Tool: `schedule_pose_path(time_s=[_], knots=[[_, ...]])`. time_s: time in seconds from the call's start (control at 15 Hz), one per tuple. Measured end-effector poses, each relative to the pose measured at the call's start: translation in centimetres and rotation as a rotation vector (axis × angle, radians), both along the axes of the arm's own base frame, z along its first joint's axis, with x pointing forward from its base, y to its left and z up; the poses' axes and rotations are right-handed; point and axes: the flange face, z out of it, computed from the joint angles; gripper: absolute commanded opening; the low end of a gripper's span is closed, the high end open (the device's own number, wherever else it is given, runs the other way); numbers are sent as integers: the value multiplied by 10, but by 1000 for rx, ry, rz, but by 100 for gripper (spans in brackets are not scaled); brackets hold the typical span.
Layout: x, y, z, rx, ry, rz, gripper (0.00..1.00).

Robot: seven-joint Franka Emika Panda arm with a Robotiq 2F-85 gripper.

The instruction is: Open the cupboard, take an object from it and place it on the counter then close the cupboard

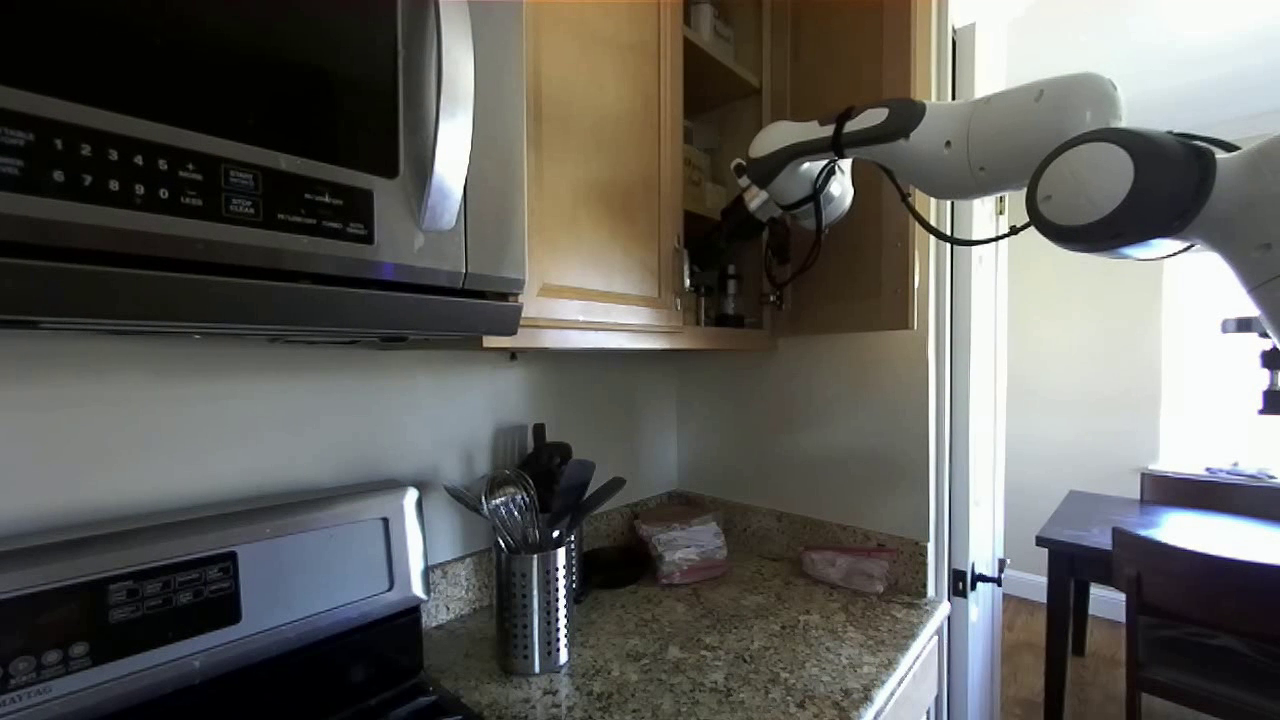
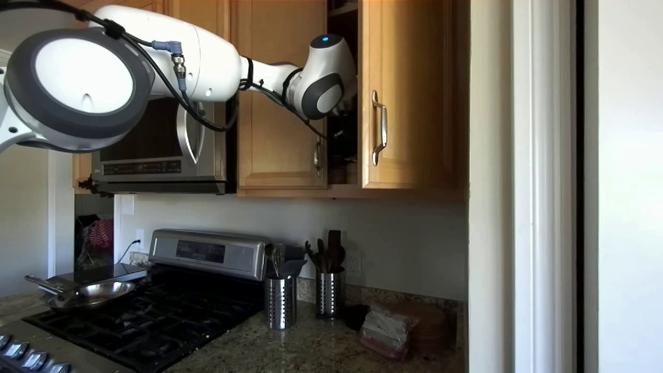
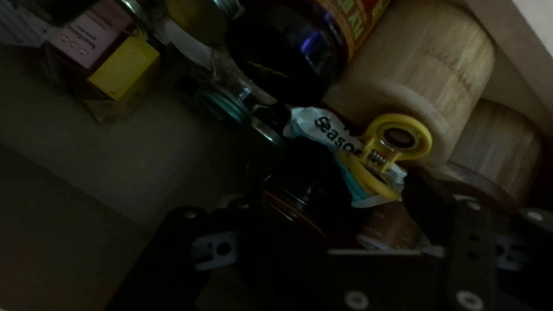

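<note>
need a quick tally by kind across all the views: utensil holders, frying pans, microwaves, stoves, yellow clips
Utensil holders: 2
Frying pans: 1
Microwaves: 1
Stoves: 1
Yellow clips: 1
Total: 6

- The kitchen wall is pale.
- The white door has a dark handle.
- Beyond it are a dark table, a chair and a wooden floor.
- Bright light lies on this table.

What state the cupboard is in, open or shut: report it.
The cupboard is open: one door stands swung out, exposing a shelf.
</note>
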Motion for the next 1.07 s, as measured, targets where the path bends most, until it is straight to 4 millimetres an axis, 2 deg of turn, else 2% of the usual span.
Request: schedule_pose_path(time_s=[0.13, 0.47, 0.53, 0.6, 0.8, 1.07], knots=[[3, 4, -3, -18, -2, 28, 40], [12, 13, -16, -58, 6, 83, 30], [13, 14, -18, -64, 7, 89, 15], [13, 14, -18, -72, 5, 93, 9], [11, 11, -14, -89, -10, 94, 4], [8, 2, -9, -90, -31, 77, 8]])
